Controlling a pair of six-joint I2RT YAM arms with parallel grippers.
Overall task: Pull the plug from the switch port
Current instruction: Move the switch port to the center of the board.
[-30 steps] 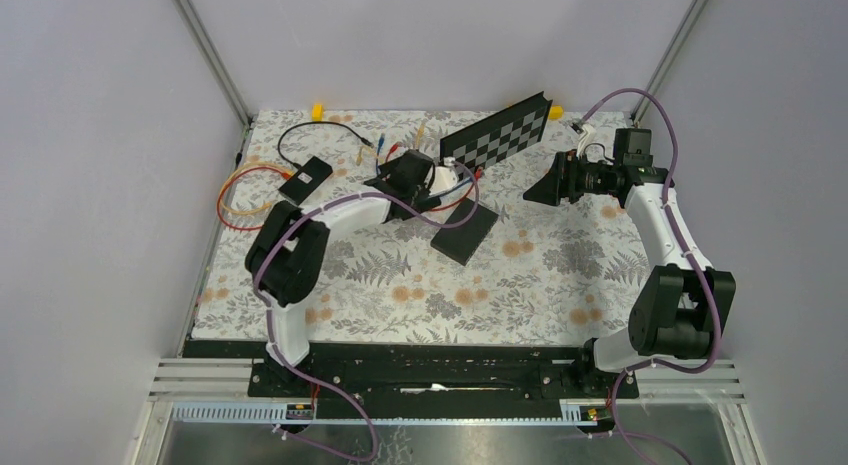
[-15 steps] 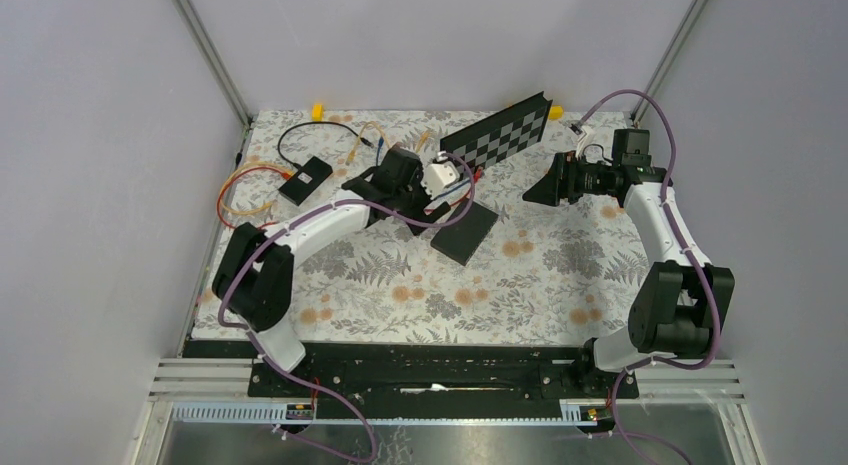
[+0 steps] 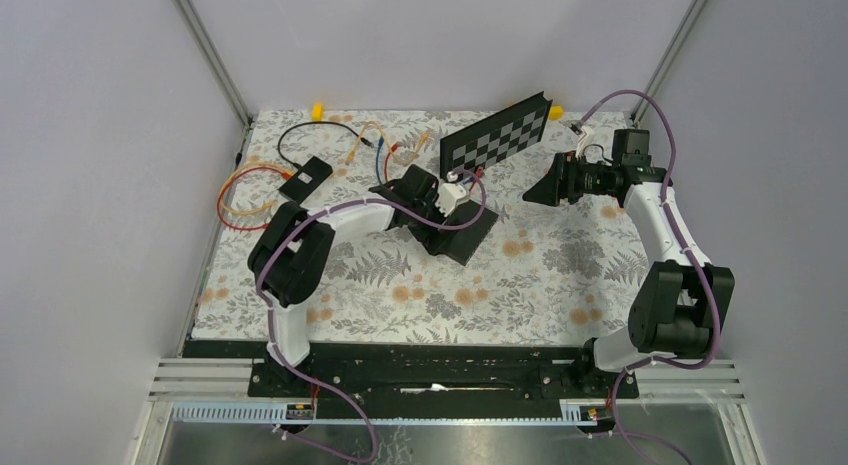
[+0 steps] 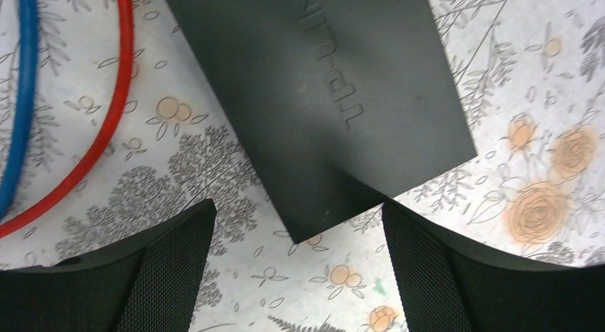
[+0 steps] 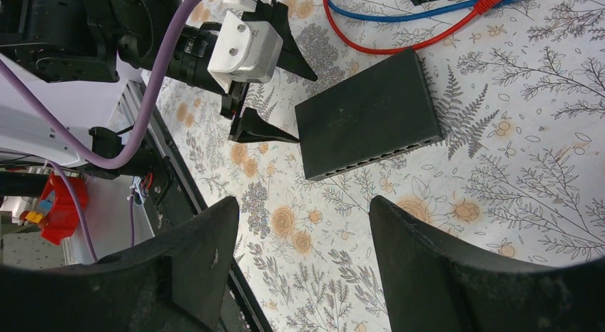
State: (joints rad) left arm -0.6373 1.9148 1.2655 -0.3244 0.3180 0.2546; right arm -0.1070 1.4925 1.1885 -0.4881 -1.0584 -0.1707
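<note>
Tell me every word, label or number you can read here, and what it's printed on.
Raised lettering on top of the black switch: faint and turned sideways, not legible.
The checkered board: pattern only, no text.
Nothing else shows readable writing.

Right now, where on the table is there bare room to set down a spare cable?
The widest bare patch of table lies between the switch and the near edge. Another lies between the switch and the right arm. The back left is crowded with cables and a small black box.
</note>
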